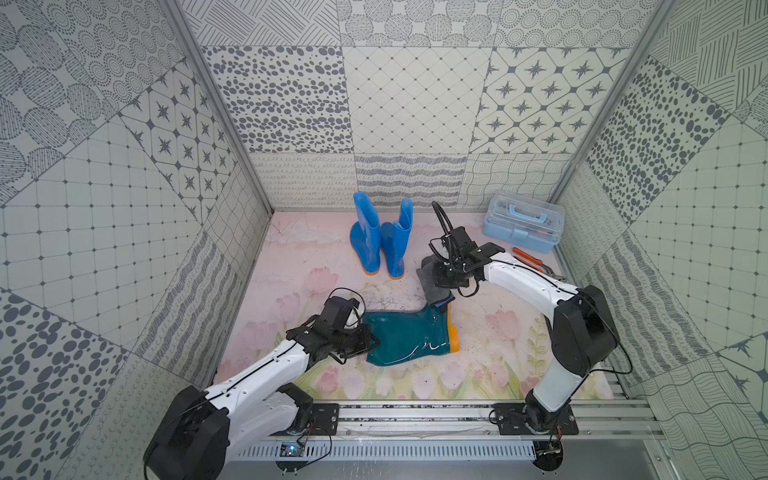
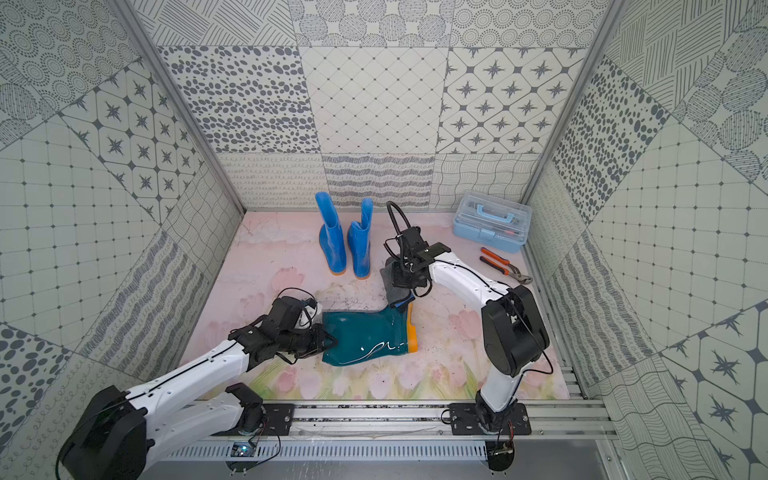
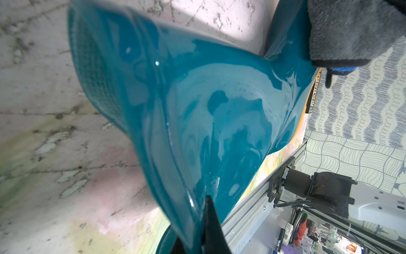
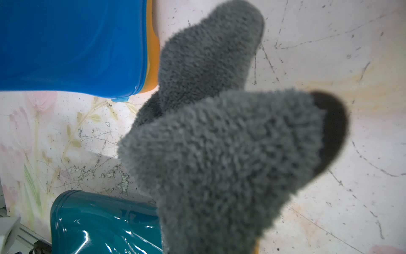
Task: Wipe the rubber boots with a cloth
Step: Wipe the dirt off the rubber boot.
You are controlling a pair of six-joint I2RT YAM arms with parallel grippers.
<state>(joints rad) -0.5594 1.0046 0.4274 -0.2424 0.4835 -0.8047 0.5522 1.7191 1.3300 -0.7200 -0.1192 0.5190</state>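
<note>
A dark teal-green rubber boot (image 1: pixel 407 336) (image 2: pixel 365 338) lies on its side mid-floor, orange sole to the right. My left gripper (image 1: pixel 368 341) (image 3: pixel 204 222) is shut on the rim of its shaft; the glossy shaft (image 3: pixel 219 110) fills the left wrist view. My right gripper (image 1: pixel 446 277) (image 2: pixel 405 276) is shut on the grey cloth (image 1: pixel 432 286) (image 4: pixel 219 154), which hangs down to the boot's toe and hides the fingers in the right wrist view. Two blue boots (image 1: pixel 365 241) (image 1: pixel 397 245) stand upright at the back.
A light blue toolbox (image 1: pixel 523 222) sits in the back right corner, with orange-handled pliers (image 1: pixel 532 258) in front of it. Patterned walls close in three sides, and a metal rail (image 1: pixel 415 415) runs along the front edge.
</note>
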